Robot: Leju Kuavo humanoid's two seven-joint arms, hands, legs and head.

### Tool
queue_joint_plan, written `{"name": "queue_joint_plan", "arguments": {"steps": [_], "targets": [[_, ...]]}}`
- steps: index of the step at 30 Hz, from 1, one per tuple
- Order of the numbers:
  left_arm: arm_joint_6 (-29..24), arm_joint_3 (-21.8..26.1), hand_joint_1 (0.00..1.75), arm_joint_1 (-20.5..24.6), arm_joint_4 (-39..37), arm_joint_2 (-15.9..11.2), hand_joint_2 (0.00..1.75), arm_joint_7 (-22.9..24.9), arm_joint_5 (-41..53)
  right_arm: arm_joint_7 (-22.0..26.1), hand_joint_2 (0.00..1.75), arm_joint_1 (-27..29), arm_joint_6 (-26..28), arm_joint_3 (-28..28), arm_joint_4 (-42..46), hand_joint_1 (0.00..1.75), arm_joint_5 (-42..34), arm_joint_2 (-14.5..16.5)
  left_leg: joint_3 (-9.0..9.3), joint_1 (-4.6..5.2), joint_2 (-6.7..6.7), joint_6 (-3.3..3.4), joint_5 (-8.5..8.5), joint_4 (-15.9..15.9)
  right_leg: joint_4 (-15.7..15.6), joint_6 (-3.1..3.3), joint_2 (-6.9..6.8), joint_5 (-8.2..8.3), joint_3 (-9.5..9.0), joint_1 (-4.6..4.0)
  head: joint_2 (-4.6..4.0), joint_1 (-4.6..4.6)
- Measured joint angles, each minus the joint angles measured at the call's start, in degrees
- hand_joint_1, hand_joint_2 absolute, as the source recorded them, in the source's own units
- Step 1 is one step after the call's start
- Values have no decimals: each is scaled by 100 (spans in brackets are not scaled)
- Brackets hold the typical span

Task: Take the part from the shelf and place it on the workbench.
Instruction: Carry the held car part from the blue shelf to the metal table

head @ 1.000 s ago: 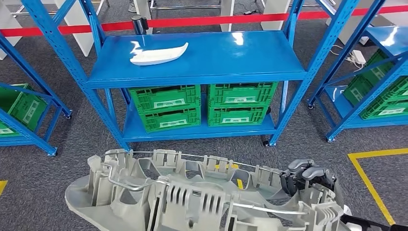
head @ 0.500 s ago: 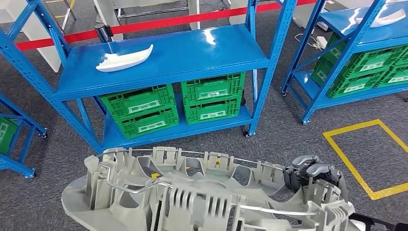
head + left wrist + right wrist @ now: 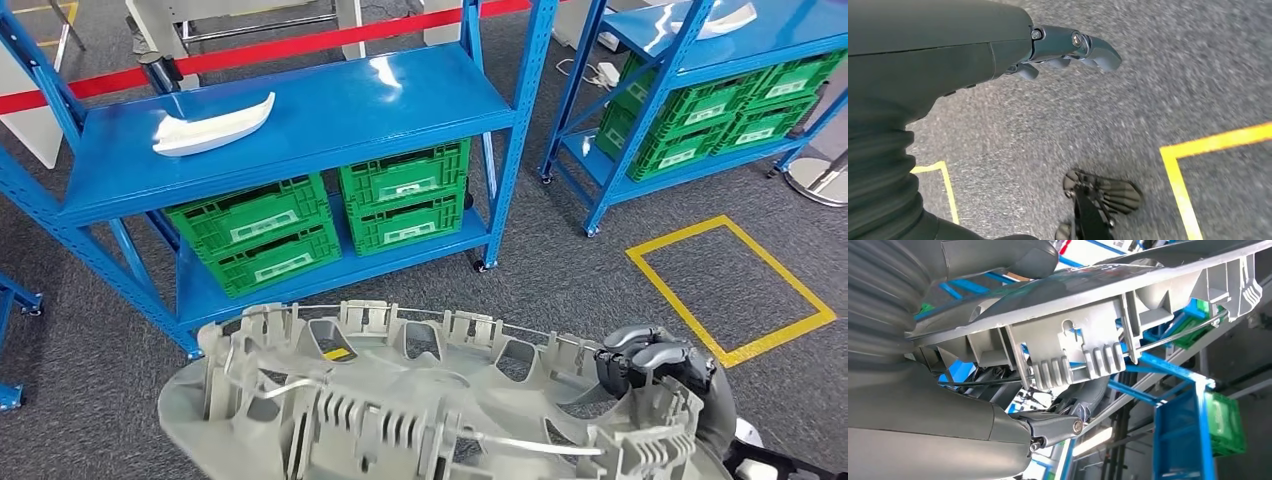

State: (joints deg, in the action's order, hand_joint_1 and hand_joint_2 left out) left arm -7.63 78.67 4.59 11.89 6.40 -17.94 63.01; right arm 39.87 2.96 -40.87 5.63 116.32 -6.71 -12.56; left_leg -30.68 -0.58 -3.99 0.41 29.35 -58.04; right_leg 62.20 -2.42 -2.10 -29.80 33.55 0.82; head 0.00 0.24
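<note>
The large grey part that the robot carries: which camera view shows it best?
The head view: the large grey part shows most fully there, cut off at the bottom of the picture, ribbed side up, with the right hand gripping its right side. The right wrist view gives a close look along its ribbed side. The left wrist view looks down at grey carpet past the left hand.

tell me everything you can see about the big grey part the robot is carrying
The grey part is a large moulded piece that looks like plastic, round, with ribs, tabs and cut-out openings along its upper edge and thin metal wires running across it. It is held off the floor in front of the robot, lying roughly level, ribbed side up. The right hand grips its right side, fingers curled over the edge. Beyond it stands a blue shelf.
</note>
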Motion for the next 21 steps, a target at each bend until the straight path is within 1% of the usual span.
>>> {"name": "queue_joint_plan", "arguments": {"steps": [1, 2, 3, 4, 5, 6, 7, 8, 9, 10, 11, 12, 13, 14, 15, 16, 17, 18, 19, 20, 21], "targets": [[3, -1, 0, 16, -2, 10, 175, -19, 0, 1, 175, -57, -25, 20, 8, 175, 2, -15, -4, 14, -41, -29, 12, -19, -256, 35, -67, 67, -123, -13, 0, 0], [3, -1, 0, 33, -2, 15, 175, -31, 0, 2, 175, -108, -44, 43, 10, 175, 3, -24, -6, 29, -78, -60, 19, -29, -367, 77, -99, 75, -162, -30, 0, -4], [3, -1, 0, 48, -3, 21, 175, -36, 1, 2, 175, -146, -56, 63, 10, 175, 5, -32, -4, 35, -117, -90, 16, -25, -373, 125, -50, 80, -145, -47, 0, -12], [3, -1, 0, 61, -3, 27, 175, -38, 1, 3, 175, -174, -61, 79, 11, 175, 9, -38, 1, 31, -144, -121, 13, -17, -380, 167, 1, 99, -131, -46, 0, -20], [3, -1, 0, 70, -4, 37, 175, -38, 1, 3, 175, -196, -64, 88, 11, 175, 13, -45, -8, 21, -104, -158, 38, -41, -390, 206, 42, 120, -120, -41, 0, -25], [3, -1, 0, 75, -6, 46, 175, -39, 1, 2, 175, -221, -63, 94, 12, 175, 16, -50, -49, 9, -15, -190, 119, -138, -400, 245, 85, 141, -109, -34, 0, -34], [3, -1, 0, 74, -8, 53, 175, -39, 1, 2, 175, -248, -63, 105, 13, 175, 20, -53, -142, 2, 108, -214, 267, -356, -410, 278, 126, 162, -100, -22, 0, -47], [3, -1, 0, 70, -10, 56, 175, -39, 1, 2, 175, -272, -61, 122, 13, 175, 21, -56, -289, -3, 239, -227, 463, -688, -412, 300, 171, 174, -86, -18, 0, -62], [2, -1, 0, 64, -11, 56, 175, -39, 1, 2, 175, -297, -55, 150, 13, 175, 25, -58, -468, -3, 313, -228, 661, -1090, -411, 314, 223, 182, -71, -22, 0, -75], [1, -1, 0, 58, -11, 55, 175, -40, 0, 1, 175, -323, -44, 188, 13, 175, 35, -58, -629, -2, 348, -226, 796, -1442, -410, 321, 281, 188, -60, -27, 0, -83], [-1, -1, 0, 57, -12, 55, 175, -43, 0, 1, 175, -346, -21, 233, 13, 175, 52, -59, -717, -1, 363, -221, 822, -1632, -408, 322, 345, 193, -55, -30, 0, -87], [-6, -1, 0, 60, -14, 56, 175, -47, 0, 0, 175, -368, 8, 287, 15, 175, 72, -59, -703, -2, 371, -211, 728, -1600, -405, 320, 411, 197, -56, -32, 0, -91], [-12, -1, 0, 64, -16, 56, 175, -55, 2, -1, 175, -385, 36, 342, 21, 175, 87, -59, -579, -3, 394, -195, 535, -1336, -401, 314, 476, 199, -62, -32, 0, -95], [-21, -1, 0, 69, -17, 56, 175, -64, 8, 0, 175, -400, 61, 396, 29, 175, 96, -59, -398, -7, 467, -176, 309, -942, -397, 305, 540, 200, -68, -30, 0, -98], [-30, -2, 0, 71, -20, 54, 175, -73, 15, 1, 175, -414, 77, 445, 37, 175, 95, -60, -226, -15, 587, -154, 145, -554, -384, 285, 601, 199, -63, -39, 0, -102], [-37, -3, 0, 73, -21, 52, 175, -78, 23, 3, 175, -422, 85, 482, 46, 175, 92, -61, -102, -19, 692, -137, 53, -268, -374, 256, 660, 206, -46, -41, 0, -104], [-42, -7, 0, 74, -21, 50, 175, -79, 33, 3, 175, -422, 90, 507, 57, 175, 91, -61, -42, -18, 769, -120, 30, -116, -369, 217, 716, 218, -19, -38, 0, -102], [-43, -18, 0, 75, -22, 49, 175, -79, 44, 4, 175, -413, 95, 523, 72, 175, 93, -62, -29, -12, 782, -100, 48, -73, -372, 172, 772, 237, 9, -34, 0, -100], [-43, -33, 0, 78, -22, 49, 175, -74, 63, 3, 175, -396, 100, 529, 91, 175, 101, -67, -28, -10, 733, -72, 40, -57, -384, 129, 827, 259, 32, -22, 0, -97], [-42, -54, 0, 81, -23, 50, 175, -62, 85, 3, 175, -375, 104, 532, 111, 175, 111, -74, -26, -13, 676, -36, 22, -37, -373, 94, 811, 257, 49, -17, 0, -95], [-43, -75, 0, 82, -23, 48, 175, -44, 102, 2, 175, -359, 100, 535, 127, 175, 120, -82, -21, -21, 617, 3, 5, -16, -303, 63, 722, 209, 88, -22, 0, -80]]}}
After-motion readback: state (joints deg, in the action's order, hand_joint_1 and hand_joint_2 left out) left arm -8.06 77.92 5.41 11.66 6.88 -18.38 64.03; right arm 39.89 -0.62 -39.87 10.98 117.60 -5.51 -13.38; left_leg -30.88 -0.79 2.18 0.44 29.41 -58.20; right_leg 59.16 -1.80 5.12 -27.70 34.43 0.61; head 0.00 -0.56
